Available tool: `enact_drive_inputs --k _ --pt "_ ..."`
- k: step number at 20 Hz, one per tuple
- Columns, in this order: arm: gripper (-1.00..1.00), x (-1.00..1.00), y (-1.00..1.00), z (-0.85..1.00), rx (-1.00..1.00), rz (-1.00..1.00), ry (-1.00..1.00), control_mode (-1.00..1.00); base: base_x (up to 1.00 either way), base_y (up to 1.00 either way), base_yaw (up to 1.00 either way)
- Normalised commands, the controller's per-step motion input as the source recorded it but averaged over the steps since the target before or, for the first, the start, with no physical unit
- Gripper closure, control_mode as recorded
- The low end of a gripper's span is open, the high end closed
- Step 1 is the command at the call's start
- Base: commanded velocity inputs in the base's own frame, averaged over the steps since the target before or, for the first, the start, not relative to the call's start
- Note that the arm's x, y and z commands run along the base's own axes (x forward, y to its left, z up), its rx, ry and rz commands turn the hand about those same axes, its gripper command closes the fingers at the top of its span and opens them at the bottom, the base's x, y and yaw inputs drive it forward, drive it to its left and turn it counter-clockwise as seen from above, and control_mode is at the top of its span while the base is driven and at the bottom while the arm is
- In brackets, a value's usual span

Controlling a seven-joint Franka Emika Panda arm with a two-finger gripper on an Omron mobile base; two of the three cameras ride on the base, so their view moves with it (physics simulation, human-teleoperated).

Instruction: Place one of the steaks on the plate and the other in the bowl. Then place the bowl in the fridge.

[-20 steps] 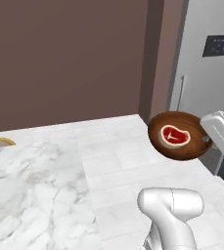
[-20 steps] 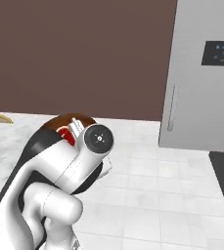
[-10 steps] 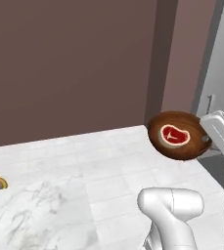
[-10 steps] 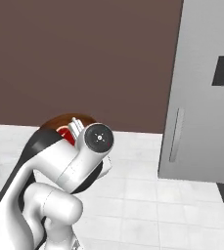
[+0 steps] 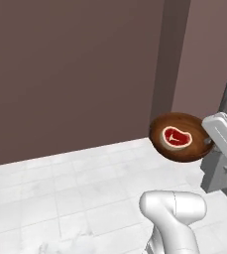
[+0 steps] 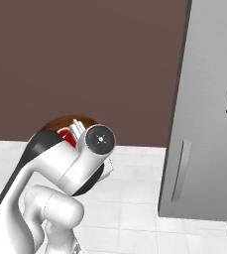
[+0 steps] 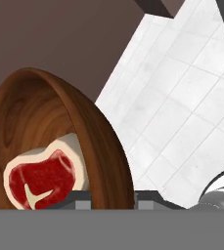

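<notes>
Bowl in the pincer, steak aboard, fridge door open ahead.

Nearest, the pincer (image 7: 112,195) is pinched down on the rim of the wooden bowl (image 5: 180,137), its two dark tips either side of the brown wall at the bottom of the hand view, and the bowl rides clear above the white tiled floor (image 5: 85,183). Inside the bowl lies one raw steak (image 5: 177,137), red with its pale fat edge, tipped toward the camera with the bowl. Beyond, the grey fridge (image 6: 204,129) stands to the right of the bowl and farther off, door open, its long upright handle (image 6: 179,171) facing the room. That's the relation that counts: the bowl sits left of the fridge front, and I'd say the door is already open.
</notes>
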Motion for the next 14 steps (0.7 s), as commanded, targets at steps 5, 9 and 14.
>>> enact_drive_inputs --k 5,9,14 --pt "1.0 0.0 0.0 0.0 0.0 0.0 0.0 1.0 1.0 0.48 -0.17" --pt "1.0 0.0 0.0 0.0 0.0 0.0 0.0 1.0 1.0 0.51 -0.21" --pt "1.0 0.0 0.0 0.0 0.0 0.0 0.0 1.0 1.0 0.59 -0.24"
